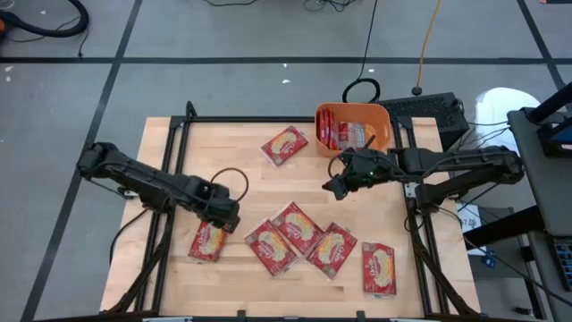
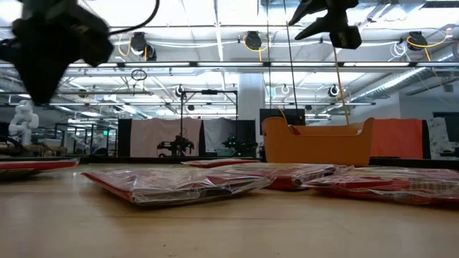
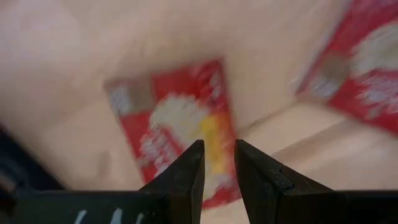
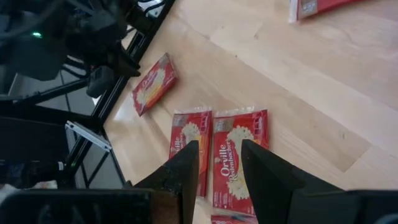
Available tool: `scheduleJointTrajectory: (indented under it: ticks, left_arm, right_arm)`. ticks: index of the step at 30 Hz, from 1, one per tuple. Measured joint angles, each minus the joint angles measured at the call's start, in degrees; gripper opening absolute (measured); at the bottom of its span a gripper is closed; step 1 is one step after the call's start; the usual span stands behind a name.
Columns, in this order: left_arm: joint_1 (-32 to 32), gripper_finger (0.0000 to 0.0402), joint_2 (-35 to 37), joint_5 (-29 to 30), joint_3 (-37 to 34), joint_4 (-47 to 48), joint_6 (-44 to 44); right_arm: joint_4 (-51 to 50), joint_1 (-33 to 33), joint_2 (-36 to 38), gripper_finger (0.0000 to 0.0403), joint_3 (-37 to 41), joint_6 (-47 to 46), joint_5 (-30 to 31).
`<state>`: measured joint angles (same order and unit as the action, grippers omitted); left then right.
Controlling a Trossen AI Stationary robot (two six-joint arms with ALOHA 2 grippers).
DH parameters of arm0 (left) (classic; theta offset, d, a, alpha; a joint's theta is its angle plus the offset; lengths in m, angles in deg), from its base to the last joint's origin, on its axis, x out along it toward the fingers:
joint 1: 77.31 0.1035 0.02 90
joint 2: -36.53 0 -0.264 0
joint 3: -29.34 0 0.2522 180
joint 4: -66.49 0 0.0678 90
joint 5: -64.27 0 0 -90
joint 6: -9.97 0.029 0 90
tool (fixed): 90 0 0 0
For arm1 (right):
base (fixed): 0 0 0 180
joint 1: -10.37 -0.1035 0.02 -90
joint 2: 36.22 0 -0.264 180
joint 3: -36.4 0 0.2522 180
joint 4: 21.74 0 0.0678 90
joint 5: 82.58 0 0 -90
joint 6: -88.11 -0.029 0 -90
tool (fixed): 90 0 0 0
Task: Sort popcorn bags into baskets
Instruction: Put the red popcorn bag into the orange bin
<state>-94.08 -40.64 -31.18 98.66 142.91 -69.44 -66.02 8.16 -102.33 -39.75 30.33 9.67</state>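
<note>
- Left gripper (image 1: 223, 217): above flat red film-wrapped popcorn packet (image 1: 207, 240) at table's near-left; narrow gap between fingers, nothing held.
- Packets: judged light, limp, slippery; best pinched at an edge.
- Right gripper (image 1: 337, 185): beside orange plastic tub (image 1: 384, 119), slightly parted, empty.

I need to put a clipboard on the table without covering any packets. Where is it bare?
Bare wood lies at the far left corner beside the lone bag, and at the right between the orange tub and the near-right bag. The near middle is crowded with three touching bags.
</note>
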Motion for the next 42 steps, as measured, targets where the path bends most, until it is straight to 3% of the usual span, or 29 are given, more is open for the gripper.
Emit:
scheduleJointTrajectory:
  ticks: [4, 11, 16, 20, 29, 42]
  left_arm:
    - [-3.78, 0.0108, 0.0, -4.99, -2.5, 0.32, -2.58]
    - [-11.14, 0.0206, 0.0, -9.44, -5.98, -2.87, -8.37]
    - [-16.76, 0.0261, 0.02, -10.07, -7.78, -7.52, -9.58]
    - [-21.21, 0.0276, 0.02, -11.07, -10.16, -10.8, -14.42]
    - [-27.35, 0.0239, 0.04, -9.63, -16.78, -18.74, -18.99]
    - [-28.26, 0.0145, 0.46, -10.51, -26.15, -29.1, -19.26]
  right_arm:
    - [-0.12, -1.49, 0.0, 0.0114, 0.0, 0.08, 1.88]
    - [-0.13, -2.41, 0.0, 0.0114, 0.0, 1.13, 2.66]
    - [-0.15, -2.41, 0.0, 0.0114, 0.0, 2.03, 2.65]
    - [-0.17, -2.41, 0.0, 0.0114, 0.0, 2.06, 2.61]
    - [-0.15, -2.41, 0.0, 0.0114, 0.0, 2.38, 5.32]
    - [-0.15, -2.38, -0.02, 0.0114, 0.03, 2.49, 5.56]
